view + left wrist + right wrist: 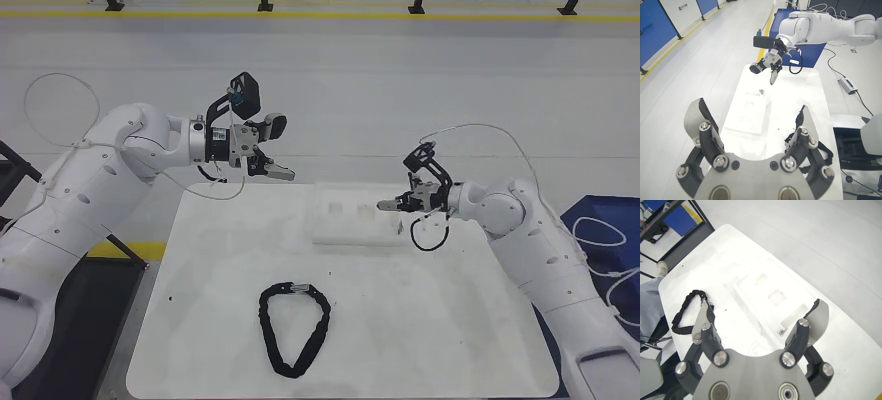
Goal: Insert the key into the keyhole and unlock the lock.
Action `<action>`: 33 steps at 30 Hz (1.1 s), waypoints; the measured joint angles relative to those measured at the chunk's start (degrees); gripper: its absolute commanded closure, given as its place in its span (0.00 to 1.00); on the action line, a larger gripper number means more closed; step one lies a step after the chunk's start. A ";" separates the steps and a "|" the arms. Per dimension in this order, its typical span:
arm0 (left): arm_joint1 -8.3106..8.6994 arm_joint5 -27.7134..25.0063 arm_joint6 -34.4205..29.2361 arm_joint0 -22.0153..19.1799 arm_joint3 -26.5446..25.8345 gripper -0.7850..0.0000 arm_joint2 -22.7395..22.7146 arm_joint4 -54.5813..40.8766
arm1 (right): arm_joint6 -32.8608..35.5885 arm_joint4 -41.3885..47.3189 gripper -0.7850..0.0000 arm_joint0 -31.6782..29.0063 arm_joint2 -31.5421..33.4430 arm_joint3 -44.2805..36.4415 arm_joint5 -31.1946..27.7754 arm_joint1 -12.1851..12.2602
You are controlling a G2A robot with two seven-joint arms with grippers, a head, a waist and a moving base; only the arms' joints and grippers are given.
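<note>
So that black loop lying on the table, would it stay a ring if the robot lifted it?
Probably not: the chain lock lies in an uneven, kinked oval, so it likely sags and dangles. Its wrinkled fabric sleeve should give decent grip. The metal end suggests some weight.

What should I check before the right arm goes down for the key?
1. Key lying free on the foam tray: ok.
2. Right tool open and empty: ok.
3. Key centred in the right tool: not ok, it sits off to one side.
4. Left tool open and empty: ok.
5. Chain lock steadied: not ok, it lies loose on the table.
6. Keyhole direction: cannot tell.
</note>
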 measured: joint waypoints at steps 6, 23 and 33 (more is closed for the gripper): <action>0.00 0.00 0.00 0.00 0.00 0.00 0.00 0.00 | 4.83 2.73 0.00 2.81 -3.18 5.85 7.38 -1.76; 0.00 0.00 0.00 0.00 0.00 0.00 0.00 0.00 | 9.02 5.99 0.00 8.74 -10.43 18.98 19.61 -7.43; 0.00 0.00 0.00 0.00 0.00 0.00 0.00 0.00 | 9.66 5.76 0.00 9.13 -11.13 19.71 19.76 -7.89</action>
